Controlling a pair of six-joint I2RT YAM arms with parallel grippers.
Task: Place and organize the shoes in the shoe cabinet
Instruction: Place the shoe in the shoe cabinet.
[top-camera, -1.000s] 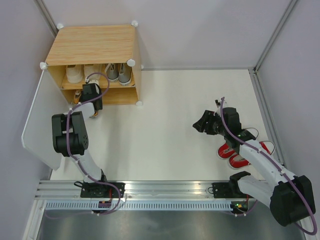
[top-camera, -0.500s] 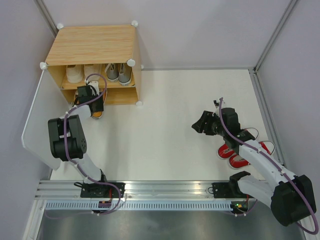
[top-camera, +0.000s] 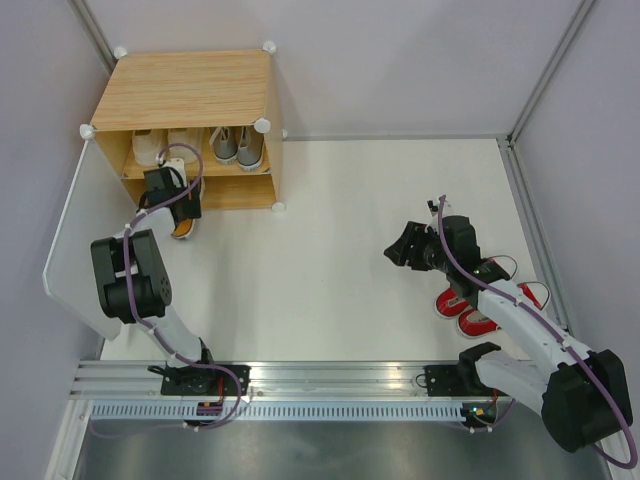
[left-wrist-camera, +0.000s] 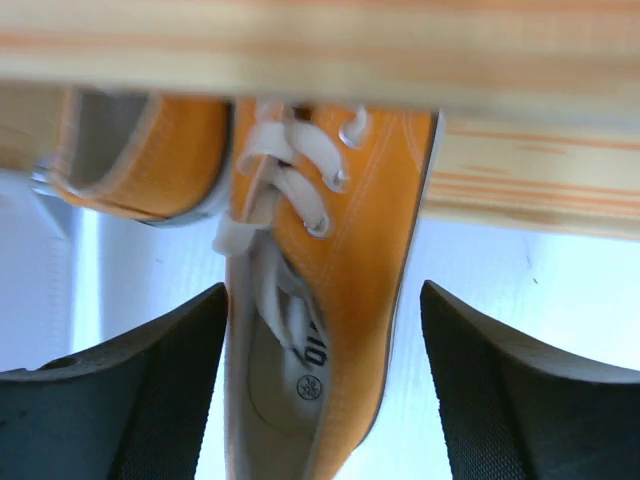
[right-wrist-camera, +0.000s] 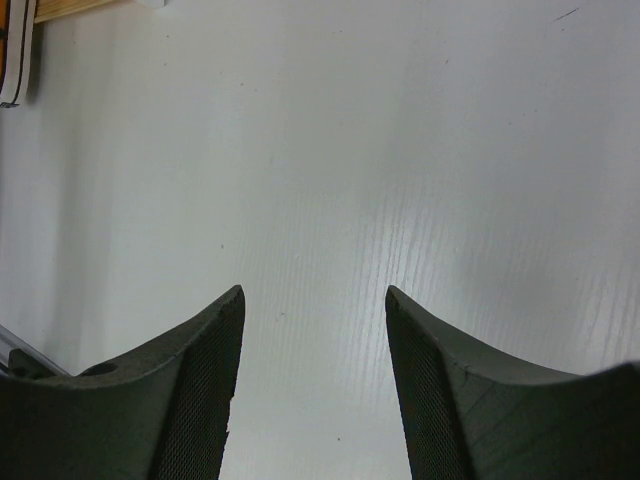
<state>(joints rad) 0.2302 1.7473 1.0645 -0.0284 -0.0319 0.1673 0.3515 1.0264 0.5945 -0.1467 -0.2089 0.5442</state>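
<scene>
The light-wood shoe cabinet (top-camera: 190, 90) stands at the back left, with cream shoes (top-camera: 150, 148) and grey shoes (top-camera: 240, 148) on its shelf. My left gripper (top-camera: 178, 212) is at the lower compartment's mouth. In the left wrist view its jaws (left-wrist-camera: 322, 290) stand open around the heel of an orange shoe (left-wrist-camera: 350, 230), with a gap on the right side. The shoe's toe lies under the shelf edge (left-wrist-camera: 320, 40), beside a second orange shoe (left-wrist-camera: 140, 150). My right gripper (top-camera: 408, 245) hovers open and empty (right-wrist-camera: 314, 290) over the table, left of the red shoes (top-camera: 480, 300).
The cabinet's white door panel (top-camera: 75, 250) stands swung open along the left side, next to my left arm. White walls with metal posts close in the table at the back and on both sides. The arms' metal rail (top-camera: 320, 385) runs along the near edge.
The left gripper has stayed at the cabinet's lower compartment, and its jaws have widened off the orange shoe. The right arm has hardly moved.
</scene>
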